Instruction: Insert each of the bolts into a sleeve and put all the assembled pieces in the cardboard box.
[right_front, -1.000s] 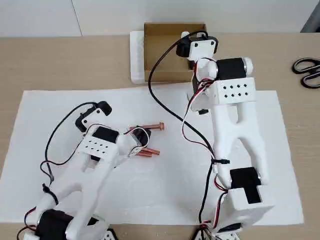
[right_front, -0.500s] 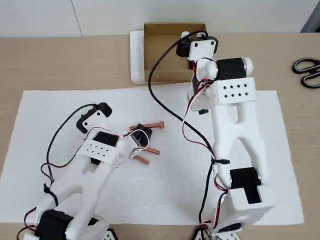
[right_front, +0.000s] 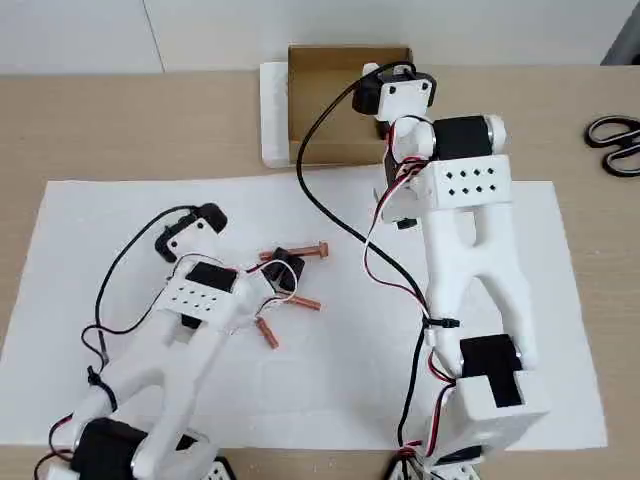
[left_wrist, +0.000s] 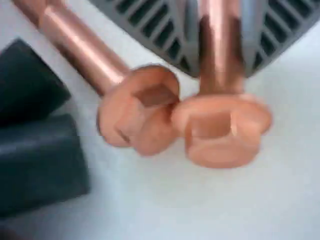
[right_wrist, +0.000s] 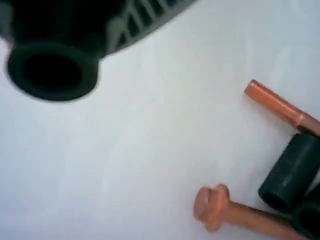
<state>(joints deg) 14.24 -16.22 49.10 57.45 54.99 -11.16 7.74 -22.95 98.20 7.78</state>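
My left gripper (right_front: 263, 314) is shut on a copper bolt (right_front: 268, 333), whose hex head (left_wrist: 221, 131) sticks out below the ribbed grey jaws. A second bolt (left_wrist: 131, 107) lies on the paper right beside it, next to black sleeves (left_wrist: 37, 160). In the high view that bolt (right_front: 305, 302) lies just right of the gripper, and a third bolt (right_front: 308, 250) lies farther back by a black sleeve (right_front: 288, 267). My right gripper (right_front: 400, 214) hangs over the paper's far side, shut on a black sleeve (right_wrist: 52, 71). The cardboard box (right_front: 335, 100) stands at the back.
A large white sheet (right_front: 100, 250) covers the table's middle. The box sits against a white foam piece (right_front: 272, 110). Scissors (right_front: 615, 140) lie at the far right edge. The right wrist view takes in two bolts (right_wrist: 235, 212) and two sleeves (right_wrist: 292, 172) on the paper.
My left gripper has pulled one bolt away from the bolt beside it, swinging it toward the near side and left. The right arm has stayed still.
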